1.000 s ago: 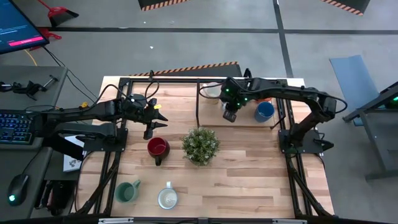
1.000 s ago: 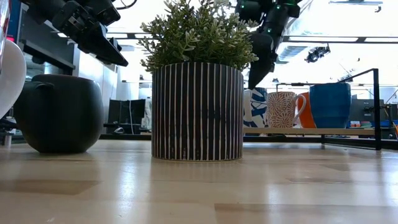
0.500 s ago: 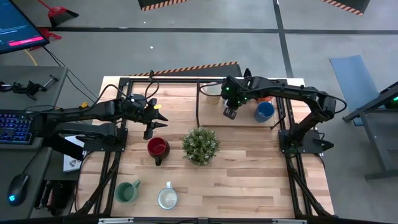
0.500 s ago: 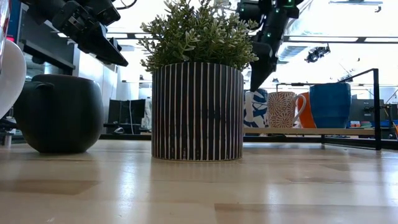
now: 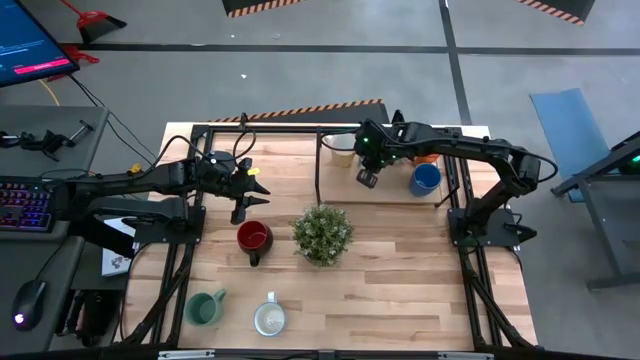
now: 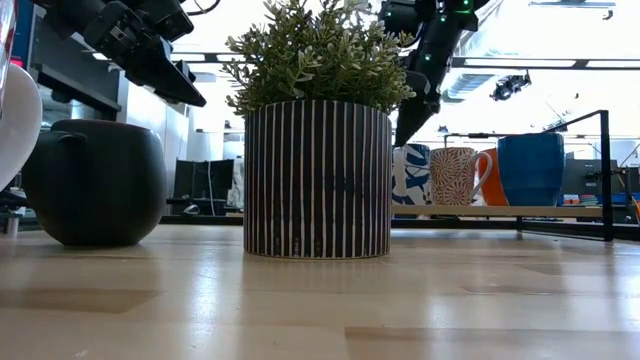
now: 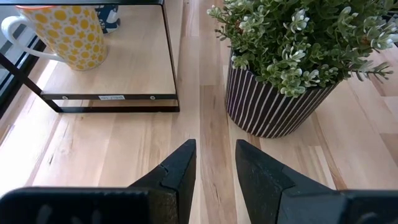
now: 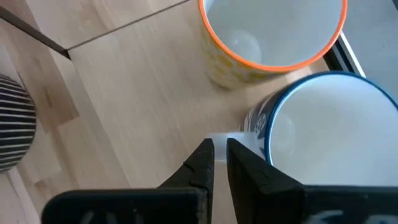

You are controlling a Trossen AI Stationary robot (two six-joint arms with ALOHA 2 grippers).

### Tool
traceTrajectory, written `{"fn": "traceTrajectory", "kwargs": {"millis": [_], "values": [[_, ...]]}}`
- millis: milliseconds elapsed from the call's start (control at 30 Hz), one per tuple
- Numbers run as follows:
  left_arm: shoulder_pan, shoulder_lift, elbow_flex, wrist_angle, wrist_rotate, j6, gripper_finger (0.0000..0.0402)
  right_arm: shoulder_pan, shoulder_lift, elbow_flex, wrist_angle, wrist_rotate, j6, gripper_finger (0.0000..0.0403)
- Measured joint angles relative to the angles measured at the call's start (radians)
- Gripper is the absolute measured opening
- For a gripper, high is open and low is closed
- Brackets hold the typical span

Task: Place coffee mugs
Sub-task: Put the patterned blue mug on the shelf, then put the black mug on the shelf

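A red mug, a green mug and a pale mug stand on the tabletop. On a low black-framed rack at the far side stand a yellow-spotted mug, a blue-rimmed patterned mug, a floral mug, an orange mug and a blue mug. My right gripper is shut and hangs just above the patterned mug's white handle, with nothing between its fingers. My left gripper waits open in the air, just beyond the red mug.
A spiky green plant in a striped pot stands mid-table between the two arms. The rack's thin black frame rises at its left end. Bare wood lies at the near right of the table.
My right gripper has tipped, and its fingertips have swung a little toward the table's far edge, over the rack's mugs. It has stayed shut. The mugs have not moved.
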Motion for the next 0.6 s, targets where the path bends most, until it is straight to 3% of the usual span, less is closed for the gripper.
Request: {"fn": "traceTrajectory", "kwargs": {"millis": [233, 400, 600], "values": [[0.000, 0.000, 0.000, 0.000, 0.000, 0.000, 0.0104, 0.000, 0.000, 0.000, 0.019, -0.003, 0.000, 0.0021], [0.000, 0.000, 0.000, 0.000, 0.000, 0.000, 0.0104, 0.016, -0.029, 0.001, 0.042, -0.120, 0.000, 0.0021], [0.000, 0.000, 0.000, -0.005, 0.000, 0.000, 0.0104, 0.094, -0.118, 0.059, -0.096, -0.120, 0.030, 0.0021]]}}
